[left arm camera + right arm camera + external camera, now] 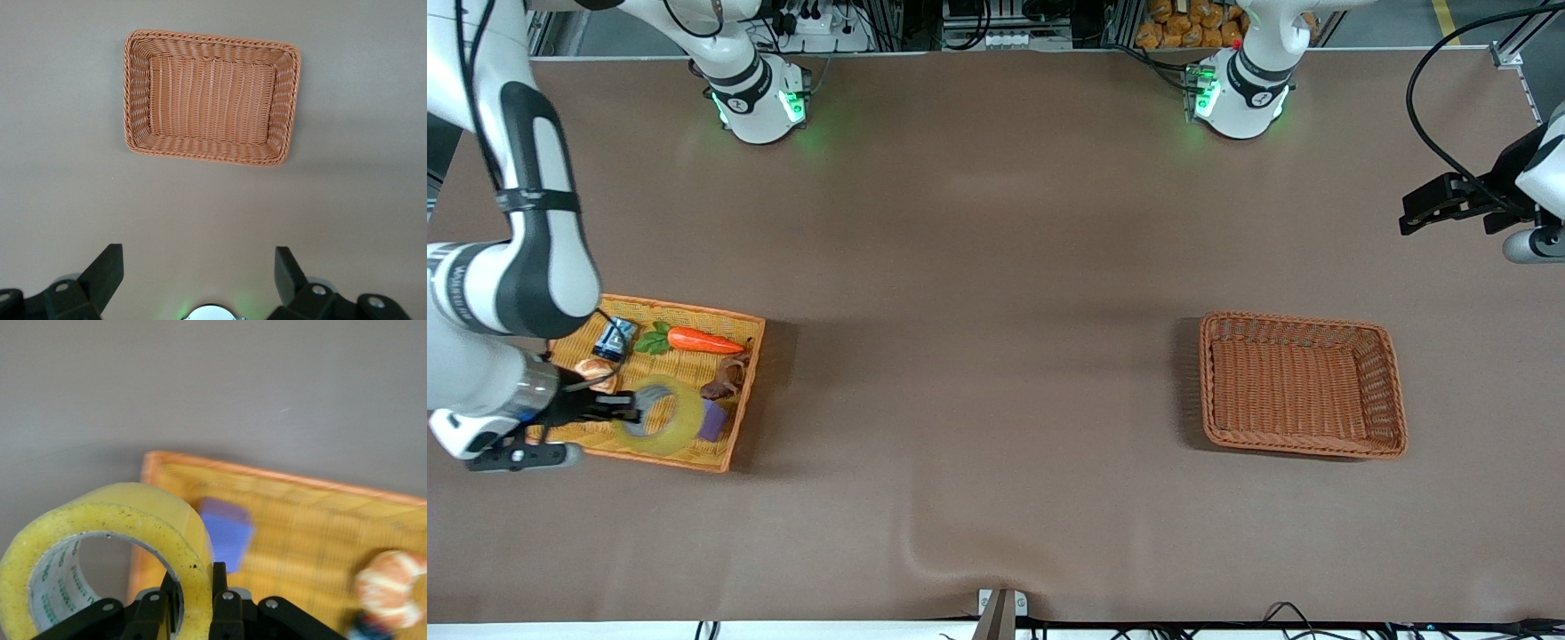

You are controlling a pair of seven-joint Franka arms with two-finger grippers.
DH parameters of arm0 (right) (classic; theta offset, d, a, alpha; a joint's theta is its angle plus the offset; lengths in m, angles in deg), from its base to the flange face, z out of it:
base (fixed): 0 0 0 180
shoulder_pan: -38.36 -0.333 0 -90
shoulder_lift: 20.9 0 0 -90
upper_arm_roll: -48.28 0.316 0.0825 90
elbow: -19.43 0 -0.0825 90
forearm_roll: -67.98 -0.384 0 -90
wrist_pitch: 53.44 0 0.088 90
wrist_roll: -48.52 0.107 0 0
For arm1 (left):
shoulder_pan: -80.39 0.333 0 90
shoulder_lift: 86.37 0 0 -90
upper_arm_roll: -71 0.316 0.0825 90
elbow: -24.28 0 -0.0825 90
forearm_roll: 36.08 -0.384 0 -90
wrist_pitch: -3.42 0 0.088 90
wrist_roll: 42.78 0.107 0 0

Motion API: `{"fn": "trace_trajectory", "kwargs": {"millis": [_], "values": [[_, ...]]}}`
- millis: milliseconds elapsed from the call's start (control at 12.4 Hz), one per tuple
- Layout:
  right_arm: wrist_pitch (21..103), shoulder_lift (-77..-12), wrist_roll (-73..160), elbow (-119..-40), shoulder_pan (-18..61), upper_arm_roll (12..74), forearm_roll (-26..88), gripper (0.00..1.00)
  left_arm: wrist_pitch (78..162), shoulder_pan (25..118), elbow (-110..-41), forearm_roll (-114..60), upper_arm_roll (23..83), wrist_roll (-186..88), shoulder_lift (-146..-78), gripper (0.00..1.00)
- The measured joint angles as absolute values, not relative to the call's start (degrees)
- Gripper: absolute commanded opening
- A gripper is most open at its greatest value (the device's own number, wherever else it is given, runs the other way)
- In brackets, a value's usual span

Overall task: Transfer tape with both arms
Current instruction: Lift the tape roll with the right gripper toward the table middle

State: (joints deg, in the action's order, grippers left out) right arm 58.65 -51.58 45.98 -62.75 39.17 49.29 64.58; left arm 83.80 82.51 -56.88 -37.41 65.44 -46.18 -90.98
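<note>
The right gripper [195, 600] has its fingers [221, 583] pinched on the wall of the tape [113, 547], one inside the grey core and one outside on the yellowish band; the roll hangs roughly flat in that grip, its hole facing down and not sideways; in the front view the tape [663, 416] hangs over the flat tray [729, 449] at the right arm's end of the table, just above the purple block [713, 420], with a carrot [704, 340], a small can [615, 339] and a bun [592, 365] lying farther from the camera in the same tray; I judge the roll lifted clear of the tray floor, though the gap itself is hard to read.

The left gripper [193, 277] waits with its fingers [107, 270] spread wide and nothing between them, up over the table edge at the left arm's end; the woven basket [1392, 391] sits empty below and nearer the camera than that gripper.

The move to come turns on one line: the tape lies well apart from the left gripper, almost the whole table between them, so the right arm is the only one near it; the roll must travel toward the middle, and since the right fingers hold one side of the ring, the free side of the rim is what the left fingers could likely take.
</note>
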Motion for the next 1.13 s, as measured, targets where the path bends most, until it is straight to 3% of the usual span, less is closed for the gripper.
{"fn": "trace_trajectory", "kwargs": {"millis": [563, 1126], "values": [[56.6, -53.4, 80.7, -62.4, 18.1, 49.5, 61.3, 0.00, 83.8, 82.4, -56.9, -37.4, 65.4, -46.2, -91.0, 1.00], [69.1, -62.4, 101.3, -62.7, 2.5, 49.4, 60.3, 0.00, 83.8, 82.4, -57.3, -37.4, 65.3, -46.2, -93.2, 1.00]]}}
